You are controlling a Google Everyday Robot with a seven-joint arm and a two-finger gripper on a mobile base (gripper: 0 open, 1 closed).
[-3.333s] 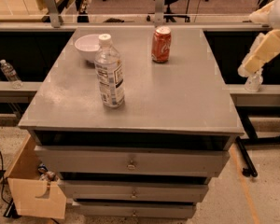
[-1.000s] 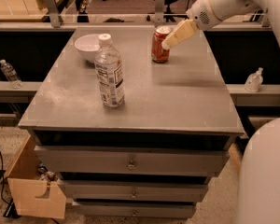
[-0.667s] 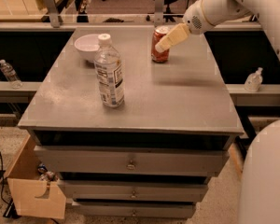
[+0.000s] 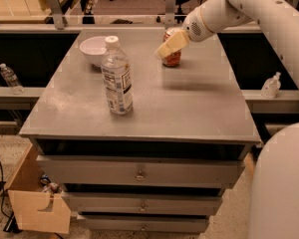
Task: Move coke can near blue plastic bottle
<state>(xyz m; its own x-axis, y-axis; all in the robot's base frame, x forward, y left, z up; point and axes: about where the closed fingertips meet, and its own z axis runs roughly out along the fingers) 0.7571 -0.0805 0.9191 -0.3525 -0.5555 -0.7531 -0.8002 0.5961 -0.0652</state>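
Grey tabletop point(image 4: 189, 103) bears coke can point(image 4: 173, 59) partly hidden behind claw point(image 4: 167, 47); grip state unclear

The white arm point(image 4: 231, 8) comes in from the upper right and slopes down to the left, narrowing to a rounded wrist point(image 4: 198, 28) with a dotted patch on its face. From the wrist the cream-coloured gripper point(image 4: 167, 47) points down and left, in the upper middle of the view. A broad white part of the robot's body point(image 4: 281, 183) fills the lower right corner.
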